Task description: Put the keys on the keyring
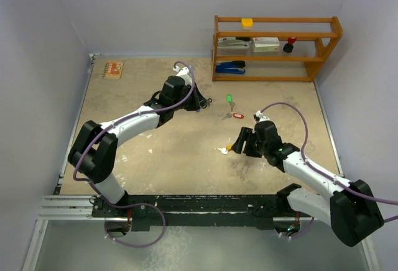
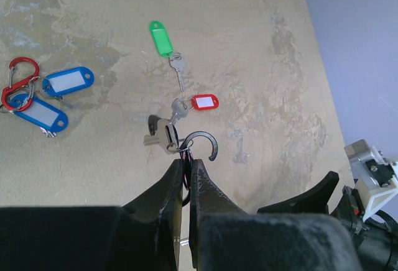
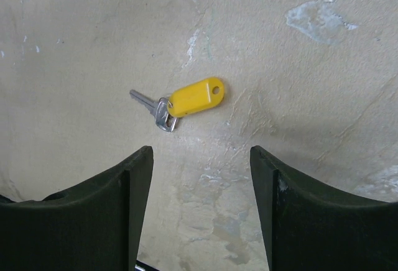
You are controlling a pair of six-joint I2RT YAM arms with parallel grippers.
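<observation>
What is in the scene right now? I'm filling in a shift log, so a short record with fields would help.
left gripper: shut on the keyring
on the ring: silver keys hang from it
right gripper: open, above the yellow-tagged key, not touching it
lying on the table: green-tagged key, red-tagged key, blue-tagged keys
task state: several tagged keys not yet on the ring

Wooden shelf point(image 1: 277, 47) at the back right, yellow block point(image 1: 247, 23) on top, blue stapler point(image 1: 230, 67) on its bottom tier. Far left, an orange card point(image 1: 113, 69) lies on the table point(image 1: 186, 165).
</observation>
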